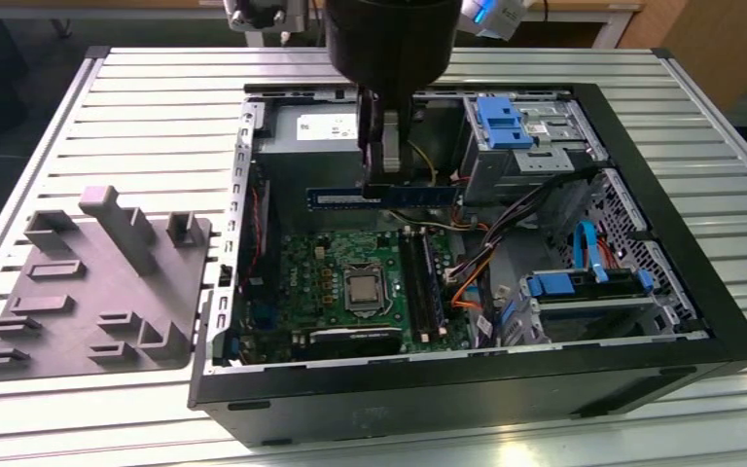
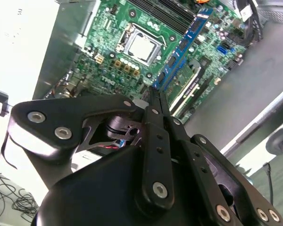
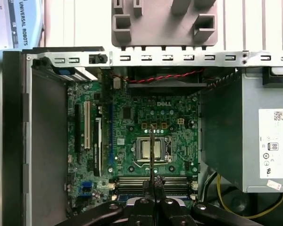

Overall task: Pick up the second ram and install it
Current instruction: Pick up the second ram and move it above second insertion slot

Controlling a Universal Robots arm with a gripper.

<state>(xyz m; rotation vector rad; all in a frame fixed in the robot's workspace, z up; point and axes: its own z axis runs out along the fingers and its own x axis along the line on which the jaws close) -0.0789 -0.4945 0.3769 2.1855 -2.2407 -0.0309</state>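
Inside the open computer case (image 1: 478, 384), up over the main board (image 1: 322, 272), the claw (image 1: 380, 188) has the second ram (image 1: 428, 195) pinched at abt its middle. Its fingers are closed tight on the two flat sides, no gap btw them & the stick. The ram hangs in the air, level, long edge down, clear of the board & not yet seated.

In the exterior view it sits across the front of the grey power supply box (image 1: 306, 125). One end points to the exterior view's left, the other toward the blue drive bracket (image 1: 504, 122) on the exterior view's right. The long black slots (image 1: 422, 282) lie just beside the silver processor (image 1: 362, 288), & the stick runs crosswise to them.

In the second wrist view the ram (image 2: 184, 47) juts edge-on out of the claw (image 2: 157, 94), blue w/ dark chips, parallel to a green plug-in card (image 2: 188, 82) on the board below. In the first wrist view it's a thin line (image 3: 152, 150) rising from the claw (image 3: 153, 183), lined up w/ the processor (image 3: 151, 149).

A grey holder tray (image 1: 88, 292) lies on the slatted desk (image 1: 153, 97), at the exterior view's left of the case.
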